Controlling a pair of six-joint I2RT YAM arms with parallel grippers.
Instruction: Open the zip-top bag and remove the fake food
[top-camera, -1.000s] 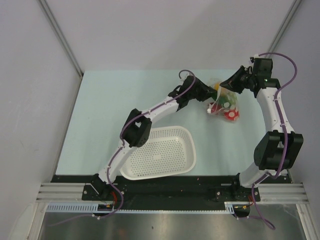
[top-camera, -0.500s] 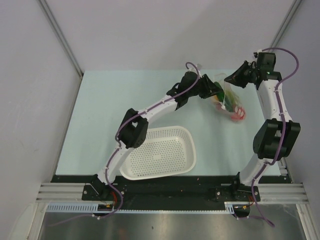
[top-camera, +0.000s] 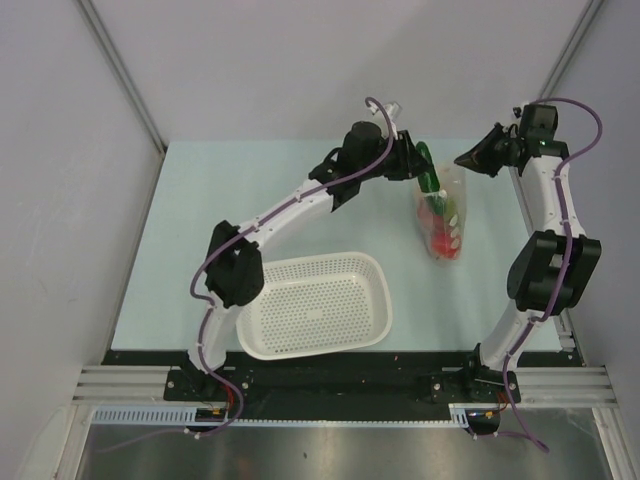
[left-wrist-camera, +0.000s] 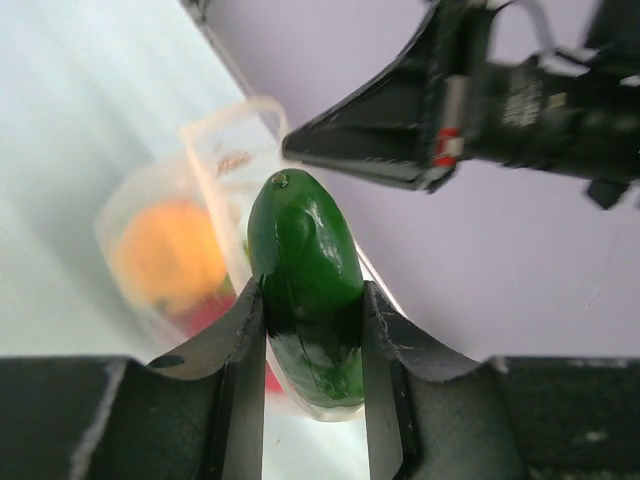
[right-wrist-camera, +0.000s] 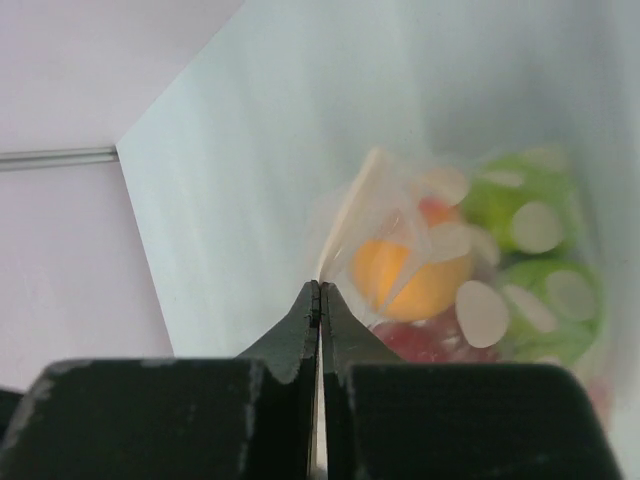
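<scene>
While the zip-top bag (top-camera: 440, 215) hung over the far right part of the table (top-camera: 250, 190), both arms were up at its mouth. The right gripper (right-wrist-camera: 319, 290) had its jaws pressed completely together, with the thin edge of the bag's mouth pinched between the tips, so the pouch dangled below it. From the right wrist view you could see straight down through the clear plastic: an orange fruit (right-wrist-camera: 410, 275) near the top, two green round ones (right-wrist-camera: 525, 215) off to the side, and something red (right-wrist-camera: 430, 340) lower down, all a bit blurry.

The left gripper (left-wrist-camera: 312, 290) was part-way open and clamped around the dark green cucumber (left-wrist-camera: 305, 250), one finger on each side of it, with the cucumber's lower end pointing down toward the bag. The cucumber sat right at the bag's mouth. Honestly couldn't tell whether its lower end was inside the plastic or fully out.

The white perforated basket (top-camera: 375, 270) sat on the table nearer the arm bases, well apart from the bag, with none of the food in it.
</scene>
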